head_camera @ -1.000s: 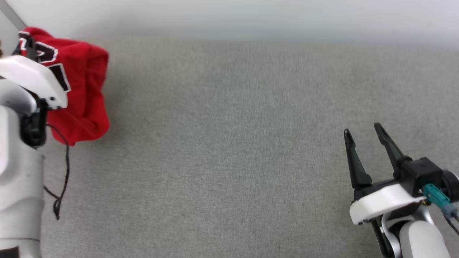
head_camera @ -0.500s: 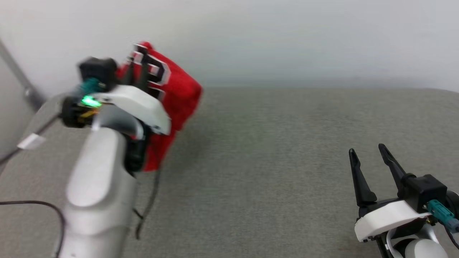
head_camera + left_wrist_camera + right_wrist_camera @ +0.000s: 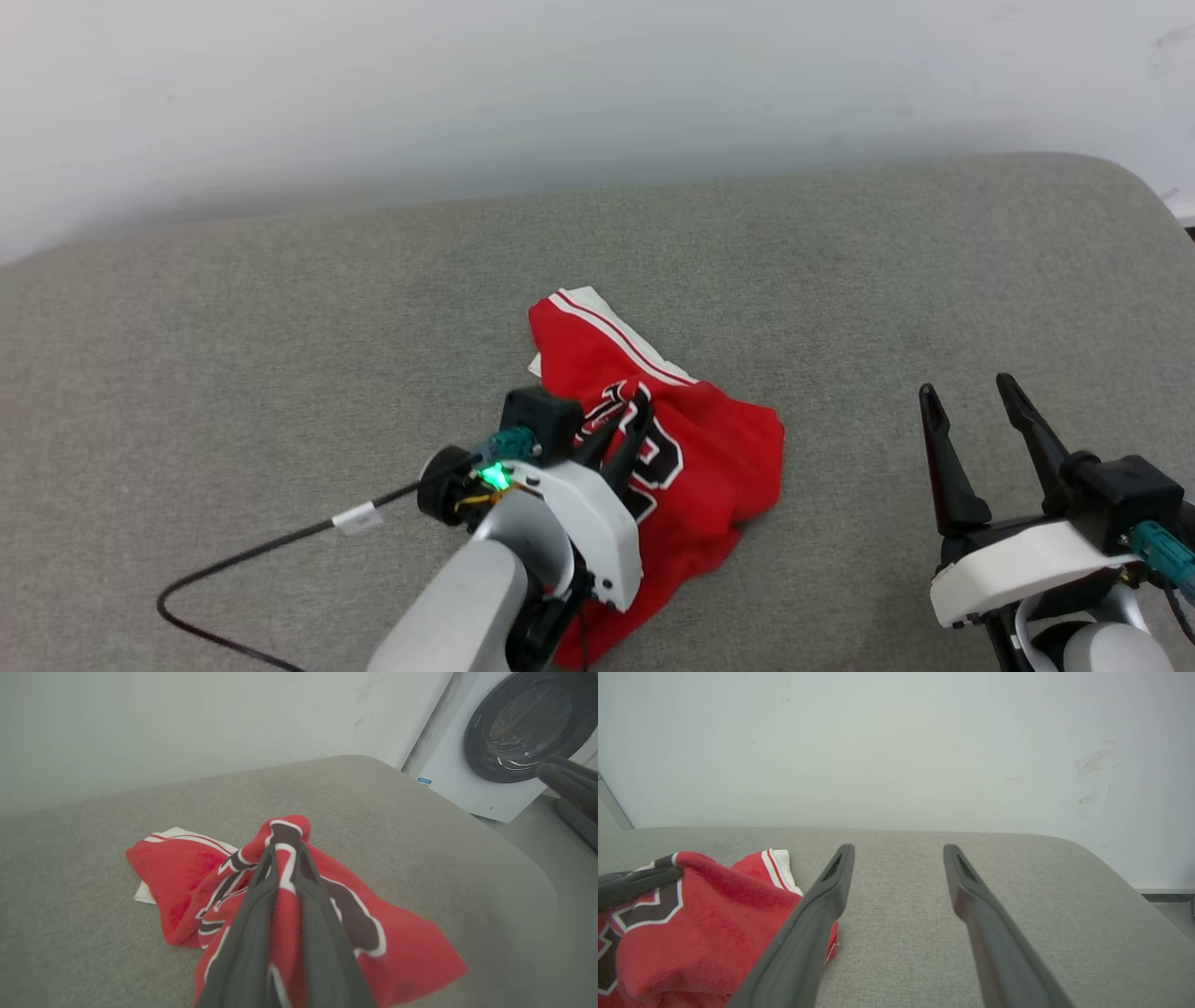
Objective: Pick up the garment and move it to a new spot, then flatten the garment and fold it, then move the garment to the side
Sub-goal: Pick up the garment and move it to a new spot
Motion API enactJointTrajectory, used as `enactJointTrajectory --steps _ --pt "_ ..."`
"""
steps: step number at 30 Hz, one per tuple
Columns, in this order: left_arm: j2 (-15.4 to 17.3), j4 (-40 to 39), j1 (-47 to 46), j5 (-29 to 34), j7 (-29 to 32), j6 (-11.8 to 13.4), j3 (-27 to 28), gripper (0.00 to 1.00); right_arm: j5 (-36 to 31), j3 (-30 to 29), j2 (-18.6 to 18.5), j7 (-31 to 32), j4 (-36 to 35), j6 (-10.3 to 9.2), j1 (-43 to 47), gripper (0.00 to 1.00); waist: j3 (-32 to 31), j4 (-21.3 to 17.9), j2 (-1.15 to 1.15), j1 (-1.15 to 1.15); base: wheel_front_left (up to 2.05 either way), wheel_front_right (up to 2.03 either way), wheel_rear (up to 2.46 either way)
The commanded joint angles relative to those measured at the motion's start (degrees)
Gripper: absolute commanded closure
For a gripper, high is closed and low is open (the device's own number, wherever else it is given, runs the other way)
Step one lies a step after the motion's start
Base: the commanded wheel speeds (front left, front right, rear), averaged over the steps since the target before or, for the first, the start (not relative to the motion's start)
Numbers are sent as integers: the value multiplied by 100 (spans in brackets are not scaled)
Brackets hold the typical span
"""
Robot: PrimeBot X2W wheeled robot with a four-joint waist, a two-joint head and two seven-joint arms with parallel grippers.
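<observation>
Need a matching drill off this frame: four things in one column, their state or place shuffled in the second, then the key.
Things
1. left gripper
2. right gripper
3. jersey
4. washer

State or place
A. crumpled in a heap on the grey surface
B. jaws apart, nothing between them
C. beyond the surface's rounded corner
D. jaws shut on cloth

Pairs: 1-D, 2-B, 3-A, 4-C
</observation>
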Motion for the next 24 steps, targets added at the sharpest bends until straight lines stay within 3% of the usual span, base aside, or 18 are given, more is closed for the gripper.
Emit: enactJointTrajectory --steps 1,2,3,4,5,16,24 --pt "5 31 141 -6 4 50 -72 100 34 32 0 -28 26 -2 -85 0 127 -125 0 1 0 0 0" --pt "2 80 234 -2 15 76 -154 100 38 45 0 -49 39 -2 -101 0 157 -153 0 1 0 0 0" --pt "0 136 308 16 23 101 -230 80 42 57 0 -63 53 -2 -117 0 182 -171 0 1 0 0 0" --pt "0 181 362 31 1 121 -283 52 55 58 0 -72 68 -2 -123 0 191 -180 0 1 0 0 0" --pt "0 203 390 32 -43 126 -309 0 57 52 0 -87 80 -2 -125 0 195 -183 0 1 0 0 0" --pt "2 -261 219 162 -1261 335 -241 0 5 -97 0 -53 191 -2 -28 0 -146 179 0 1 0 0 0" --pt "324 -771 530 123 -1604 928 462 0 -1 -193 0 10 165 -2 141 0 -397 464 0 1 0 0 0"
